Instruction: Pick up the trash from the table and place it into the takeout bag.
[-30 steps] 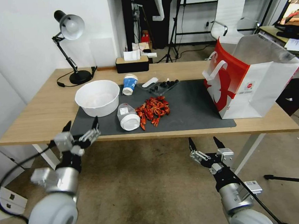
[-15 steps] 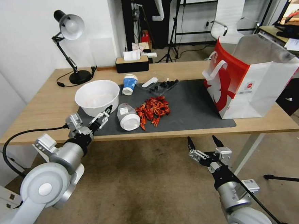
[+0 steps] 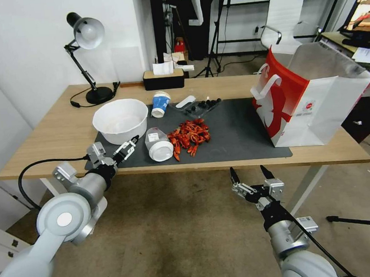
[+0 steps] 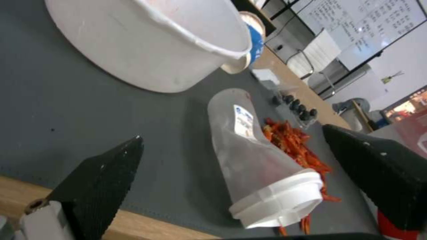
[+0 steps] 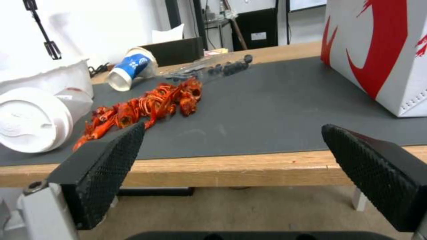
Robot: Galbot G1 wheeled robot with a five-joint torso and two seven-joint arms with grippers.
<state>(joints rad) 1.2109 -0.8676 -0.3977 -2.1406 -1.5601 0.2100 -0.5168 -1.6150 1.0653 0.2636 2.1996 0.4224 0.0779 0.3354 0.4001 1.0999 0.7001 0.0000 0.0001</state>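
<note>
On the dark mat of the table lies the trash: a white round bowl, a tipped blue-and-white paper cup, a white-lidded clear cup on its side, a red pile of scraps and clear plastic holding dark pieces. My left gripper hovers open at the mat's front left corner, just left of the clear cup. In front of the table's front edge, my right gripper is open and holds nothing. The takeout bag stands open at the right.
A black desk lamp and a black tissue box stand along the table's back edge. Bare mat lies between the red scraps and the bag. A chair and tripods stand behind the table.
My left gripper came down to the mat's front left corner, nearer the clear cup. The right gripper stayed nearly in place. The trash has not moved.
</note>
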